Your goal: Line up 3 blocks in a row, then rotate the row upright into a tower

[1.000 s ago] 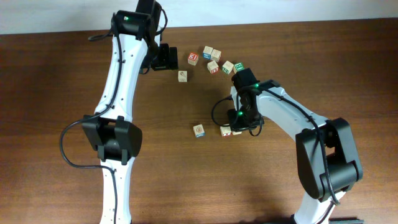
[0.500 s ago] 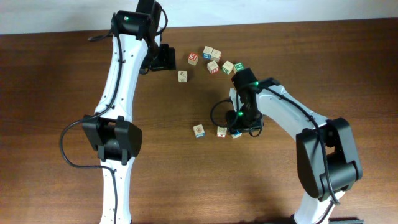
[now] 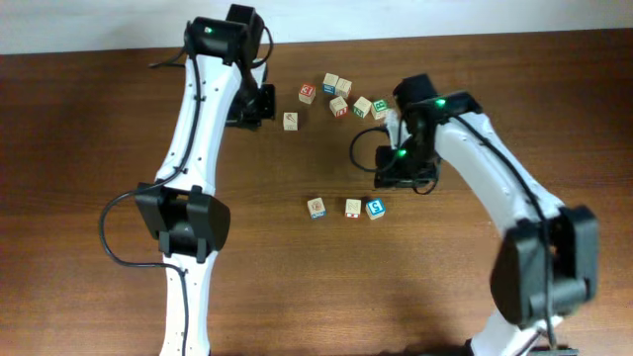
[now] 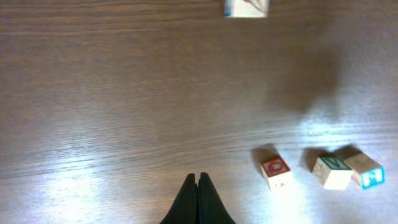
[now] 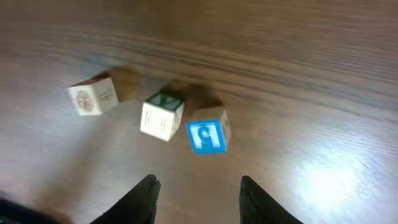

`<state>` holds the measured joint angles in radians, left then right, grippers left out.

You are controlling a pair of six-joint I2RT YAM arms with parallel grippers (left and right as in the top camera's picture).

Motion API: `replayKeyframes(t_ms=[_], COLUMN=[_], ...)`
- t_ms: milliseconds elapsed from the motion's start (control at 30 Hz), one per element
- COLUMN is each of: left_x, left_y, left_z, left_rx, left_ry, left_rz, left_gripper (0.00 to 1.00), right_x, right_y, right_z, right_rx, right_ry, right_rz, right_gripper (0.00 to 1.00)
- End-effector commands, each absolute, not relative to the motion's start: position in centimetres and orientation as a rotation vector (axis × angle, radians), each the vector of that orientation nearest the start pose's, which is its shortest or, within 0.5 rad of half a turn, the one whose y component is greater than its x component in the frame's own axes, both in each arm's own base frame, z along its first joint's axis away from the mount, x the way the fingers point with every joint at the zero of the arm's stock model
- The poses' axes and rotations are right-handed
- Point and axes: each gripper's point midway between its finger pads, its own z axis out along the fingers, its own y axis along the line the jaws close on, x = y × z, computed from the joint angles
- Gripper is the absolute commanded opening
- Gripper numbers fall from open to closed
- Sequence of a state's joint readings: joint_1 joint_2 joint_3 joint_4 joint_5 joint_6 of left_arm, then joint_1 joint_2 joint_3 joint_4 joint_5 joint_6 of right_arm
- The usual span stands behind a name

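Three pale cubes lie in a row on the table. The left block [image 3: 316,208] has blue marks, the middle block [image 3: 353,208] red-orange marks, and the right block [image 3: 375,209] a bold blue letter face [image 5: 207,135]. In the right wrist view the middle block [image 5: 161,116] shows a green top and the left block [image 5: 92,97] a reddish mark. My right gripper [image 3: 402,174] [image 5: 198,185] hangs open behind the row, holding nothing. My left gripper [image 3: 259,105] [image 4: 198,179] is shut on nothing, far back near the loose cubes.
Several more cubes sit in a cluster [image 3: 341,94] at the back, including a green-lettered cube [image 3: 380,109] and a red-faced cube [image 3: 307,93]. A single cube [image 3: 291,121] lies just right of the left gripper. The left wrist view shows it and the row of three [image 4: 275,172].
The right gripper opened, left the blue-letter block at the row's right end, and drew back and up. The left gripper closed its fingers and shifted slightly.
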<state>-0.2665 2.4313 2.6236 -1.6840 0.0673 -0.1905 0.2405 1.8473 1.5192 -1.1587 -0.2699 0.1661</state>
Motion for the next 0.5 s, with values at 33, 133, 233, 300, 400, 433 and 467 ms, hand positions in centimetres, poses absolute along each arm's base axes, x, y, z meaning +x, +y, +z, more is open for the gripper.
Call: replayKeyframes(t_ms=[33, 133, 233, 300, 400, 433, 467], left_x=[42.5, 40.6, 39.5, 38.8, 37.5, 37.1, 36.8], left_y=[-14.8, -13.8, -13.1, -13.4, -14.9, -15.4, -15.6], left_z=[17.1, 16.9, 14.7, 12.8, 10.0, 9.2, 8.4], left_rx=[0.245, 0.17, 0.112, 0.093, 0.068, 0.047, 0.016], left_ry=[3.046, 3.091, 3.121, 3.124, 3.114, 3.107, 3.101], left_rz=[-0.052, 0.042, 0.083, 0.038, -0.145, -0.199, -0.228], left_gripper=[0.0, 0.0, 0.0, 0.0, 0.0, 0.0, 0.0], right_x=[33.4, 32.5, 32.0, 31.8, 31.5, 31.5, 31.6], right_y=[10.6, 10.3, 10.4, 10.7, 10.8, 10.8, 10.9], right_z=[16.5, 15.6, 13.4, 12.4, 11.0, 10.7, 10.4], right_rx=[-0.05, -0.035, -0.001, 0.004, 0.036, 0.058, 0.076], right_ry=[2.918, 2.919, 2.943, 2.95, 2.964, 2.967, 2.965], right_rz=[0.299, 0.286, 0.305, 0.335, 0.351, 0.351, 0.356], right_gripper=[0.43, 0.43, 0.43, 0.43, 0.43, 0.43, 0.43])
